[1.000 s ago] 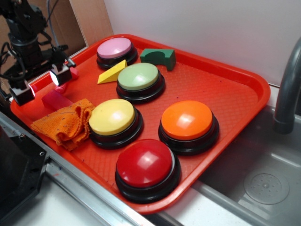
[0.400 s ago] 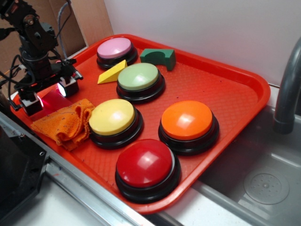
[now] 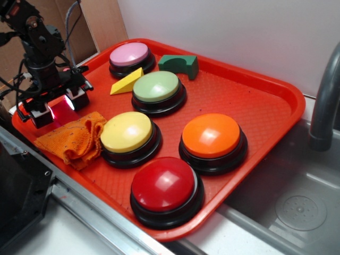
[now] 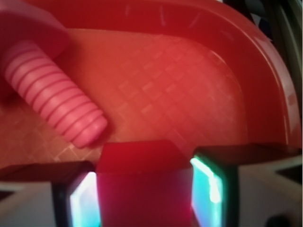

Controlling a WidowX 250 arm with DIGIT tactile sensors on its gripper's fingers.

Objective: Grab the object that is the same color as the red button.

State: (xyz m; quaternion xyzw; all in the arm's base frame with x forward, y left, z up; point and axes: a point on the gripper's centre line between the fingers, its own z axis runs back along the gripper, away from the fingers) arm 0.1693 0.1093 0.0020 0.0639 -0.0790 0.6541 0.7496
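Note:
The small red block [image 3: 62, 104] lies flat on the red tray [image 3: 255, 74] at its left end, just behind the orange cloth. My gripper [image 3: 59, 105] is down over it with one finger on each side. In the wrist view the block [image 4: 142, 161] fills the space between the two lit pads [image 4: 208, 189] of the gripper [image 4: 144, 189], and both pads appear to touch its sides. The block still rests on the tray floor. The large dark-red dome button [image 3: 163, 183] on its black base stands at the tray's near edge, far from the gripper.
A pink ribbed bolt toy [image 4: 57, 101] lies just beyond the block, near the tray's corner rim [image 4: 265, 71]. An orange cloth [image 3: 71, 138] lies beside the gripper. Yellow [image 3: 126, 132], green [image 3: 156, 86], pink [image 3: 129, 54] and orange [image 3: 211, 135] buttons, a yellow wedge [image 3: 126, 82] and a green block [image 3: 179, 64] fill the tray. A sink [image 3: 297, 207] is at right.
The gripper has moved down onto the red block, and its fingers have drawn in against the block's sides. Everything else has stayed in place.

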